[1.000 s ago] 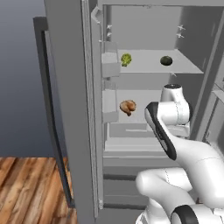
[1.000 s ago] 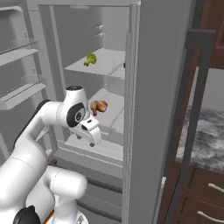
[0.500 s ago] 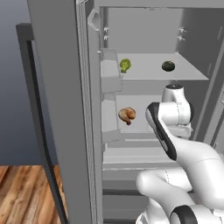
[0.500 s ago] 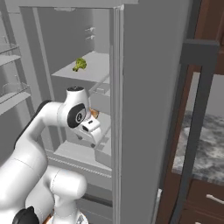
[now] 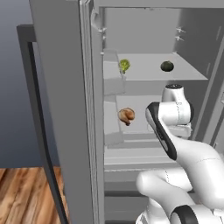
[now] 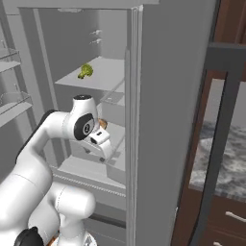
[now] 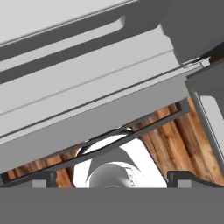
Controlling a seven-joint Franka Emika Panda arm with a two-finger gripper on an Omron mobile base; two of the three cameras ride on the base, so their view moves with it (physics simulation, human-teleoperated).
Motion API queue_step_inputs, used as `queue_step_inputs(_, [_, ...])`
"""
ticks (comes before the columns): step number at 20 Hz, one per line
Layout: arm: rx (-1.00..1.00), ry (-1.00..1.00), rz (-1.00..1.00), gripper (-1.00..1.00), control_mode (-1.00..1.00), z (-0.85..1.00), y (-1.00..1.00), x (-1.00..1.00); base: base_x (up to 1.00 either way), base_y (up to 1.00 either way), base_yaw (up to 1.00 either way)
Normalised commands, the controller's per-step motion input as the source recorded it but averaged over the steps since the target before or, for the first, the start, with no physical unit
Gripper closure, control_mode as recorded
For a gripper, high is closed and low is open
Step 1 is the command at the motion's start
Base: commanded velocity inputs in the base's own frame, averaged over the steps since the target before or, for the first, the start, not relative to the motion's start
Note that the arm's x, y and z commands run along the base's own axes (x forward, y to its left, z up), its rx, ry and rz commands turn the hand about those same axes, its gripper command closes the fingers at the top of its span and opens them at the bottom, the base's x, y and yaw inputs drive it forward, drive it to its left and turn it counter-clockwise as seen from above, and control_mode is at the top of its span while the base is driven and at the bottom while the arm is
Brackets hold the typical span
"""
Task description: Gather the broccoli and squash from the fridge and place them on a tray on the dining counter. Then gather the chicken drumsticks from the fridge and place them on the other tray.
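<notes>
The fridge [image 5: 65, 109] stands open in front of me. On its upper shelf lie the green-yellow broccoli [image 5: 124, 65] and, to the right, a dark green squash [image 5: 166, 66]. An orange-brown chicken drumstick [image 5: 127, 115] rests on the middle shelf. From the right base view the broccoli [image 6: 86, 71] shows on the same shelf, and a bit of drumstick [image 6: 103, 124] peeks out behind the hand. My gripper [image 6: 102, 146] hangs in front of the middle shelf, pointing down. In the hand view the gripper [image 7: 114, 177] is open and empty, over the fridge's lower drawers and the wood floor.
The fridge's left door [image 5: 39, 131] swings out to my left, and door bins [image 6: 12, 103] hang on the other side. The right door [image 6: 163, 120] stands close beside the arm. A strip of the marbled dining counter [image 6: 226, 161] shows past the fridge door's dark handle.
The whole picture has shifted a little, so the base has moved relative to the fridge. The arm keeps its pose, the gripper stays open, and the food has not moved.
</notes>
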Motion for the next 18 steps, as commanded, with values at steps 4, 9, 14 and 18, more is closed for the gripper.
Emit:
queue_step_inputs(4, [0.00, 0.00, 0.00, -1.00, 1.00, 0.00, 0.00, 0.00, 0.82, 0.13, -0.21])
queue_step_inputs(9, [0.02, -0.01, 0.01, -1.00, -1.00, 0.01, 0.03, 0.40, 0.55, 0.07, -0.11])
queue_step_inputs(14, [0.13, -0.16, 0.26, -1.00, -1.00, 0.05, 0.19, 0.97, 0.00, 0.00, 0.00])
queue_step_inputs(18, [0.04, -0.10, 0.22, -1.00, -1.00, 0.09, 0.42, 0.71, 0.00, 0.00, 0.00])
